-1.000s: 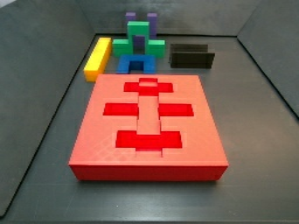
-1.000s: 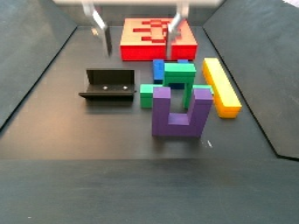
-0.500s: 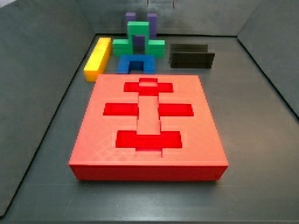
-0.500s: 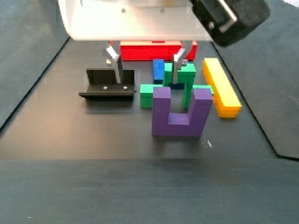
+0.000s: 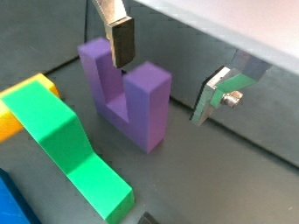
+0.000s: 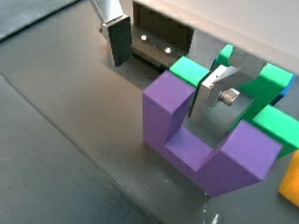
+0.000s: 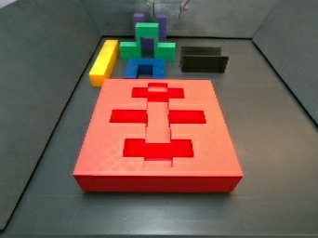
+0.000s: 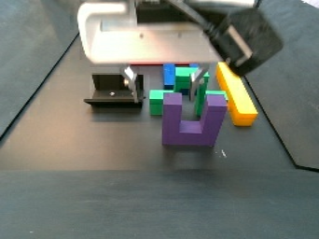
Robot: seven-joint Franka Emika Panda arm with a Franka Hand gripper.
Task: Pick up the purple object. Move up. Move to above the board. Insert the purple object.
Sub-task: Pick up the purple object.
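Observation:
The purple object (image 8: 195,119) is a U-shaped block standing upright on the dark floor, in front of the green block (image 8: 174,93). It also shows in both wrist views (image 5: 122,96) (image 6: 198,131). In a side view only its top shows behind the green block (image 7: 139,19). My gripper (image 8: 163,82) is open and empty, just over the purple object. One of its prongs lies between the fingers (image 5: 121,39) (image 6: 216,96), with no contact. The red board (image 7: 158,130) lies flat in a side view, with cross and bar recesses.
A green block (image 7: 149,42) and a blue block (image 7: 147,65) stand behind the purple one. A yellow bar (image 8: 236,91) lies beside them. The fixture (image 8: 112,91) stands on the other side (image 6: 163,39). Dark walls enclose the floor.
My gripper has come down toward the purple object, and its body now fills the top of a side view. The blocks have not moved.

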